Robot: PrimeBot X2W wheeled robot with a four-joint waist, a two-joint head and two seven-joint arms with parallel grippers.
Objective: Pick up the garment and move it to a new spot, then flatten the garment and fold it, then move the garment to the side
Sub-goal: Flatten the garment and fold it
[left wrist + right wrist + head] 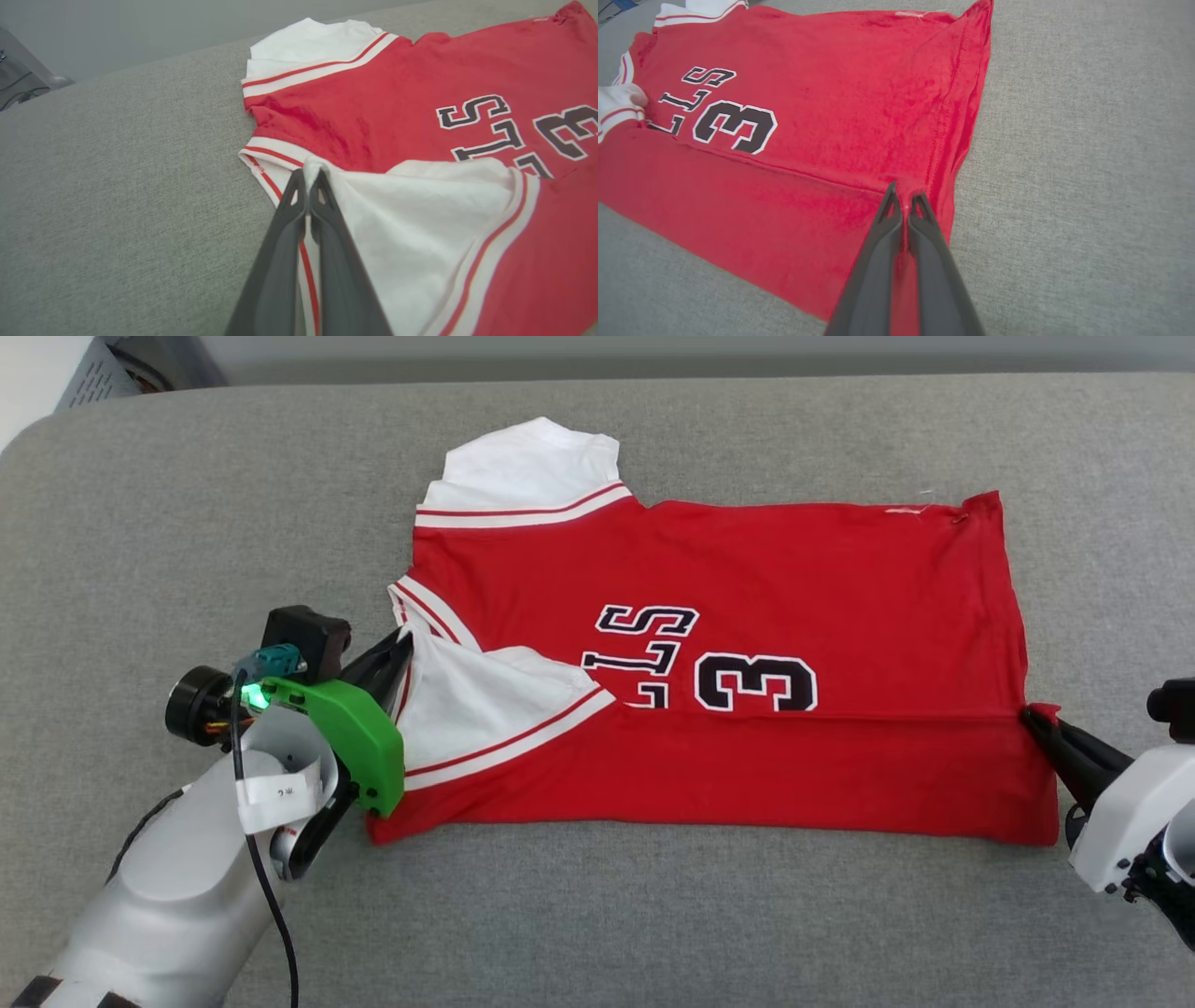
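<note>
Head view first, and we have the garment (747,588) lying sideways on the grey cushion (653,915), collar end to our left, hem to our right; its near long edge is doubled up over the chest, covering the lower part of the lettering beside the 3 (754,681); the left gripper (403,639) sits at the shoulder end, jaws together on the white sleeve (485,709); the right gripper (1034,714) sits at the hem end, pinching the red corner of the folded flap.

Over to the left wrist view; we see the two dark fingers (280,261) clamped tight, a nub of white sleeve cloth nipped between the tips, just beside the striped collar trim (275,156).

Now the right wrist view; fingers pressed together, red cloth caught between them where the fold line meets the hem (957,107); the rest of the garment lies flat on the cushion, spreading off to that view's left.
</note>
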